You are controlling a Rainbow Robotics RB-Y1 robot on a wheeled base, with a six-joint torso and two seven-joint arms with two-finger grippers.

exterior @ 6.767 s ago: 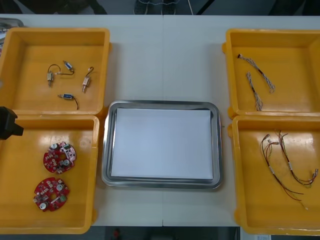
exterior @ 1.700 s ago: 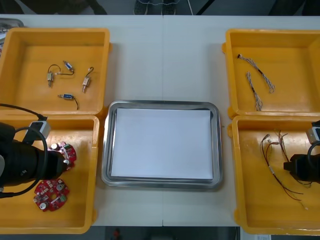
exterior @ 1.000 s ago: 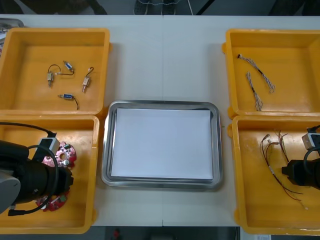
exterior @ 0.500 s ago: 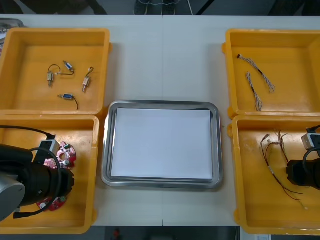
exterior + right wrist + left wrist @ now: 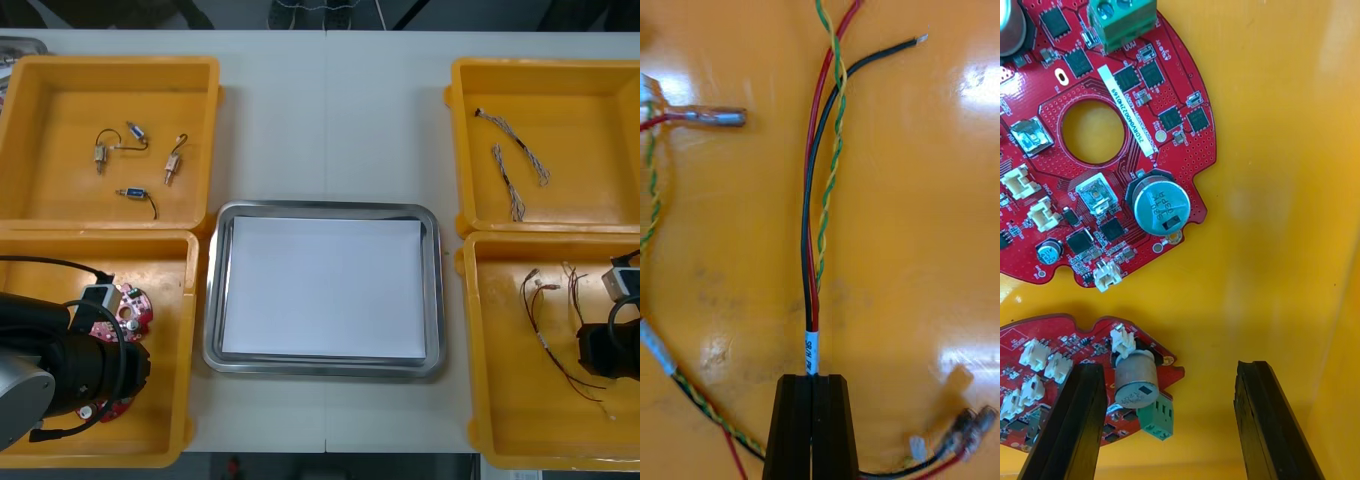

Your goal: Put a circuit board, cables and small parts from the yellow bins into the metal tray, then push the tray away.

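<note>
1. My right pincer (image 5: 812, 379) is clamping on a thin red-and-black cable (image 5: 811, 247) at its white label, in the bin (image 5: 925, 225) at the table's 4 o'clock.
2. My left pincer (image 5: 1169, 367) is hanging apart, straddling a round red board's (image 5: 1067, 341) edge at 8 o'clock.
3. I judge I'm making first picks; next I'd be lifting the limp cable towards 9 o'clock, to the shiny tray (image 5: 432, 290).

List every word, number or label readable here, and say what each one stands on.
"SR-IN", blurred and uncertain: white sleeve on the red and black cable, pinched in the right gripper.
Long printed code, too small to read: white strip on the circuit board beyond the open left gripper.
Marks, unreadable: round silver part on that board.
</note>
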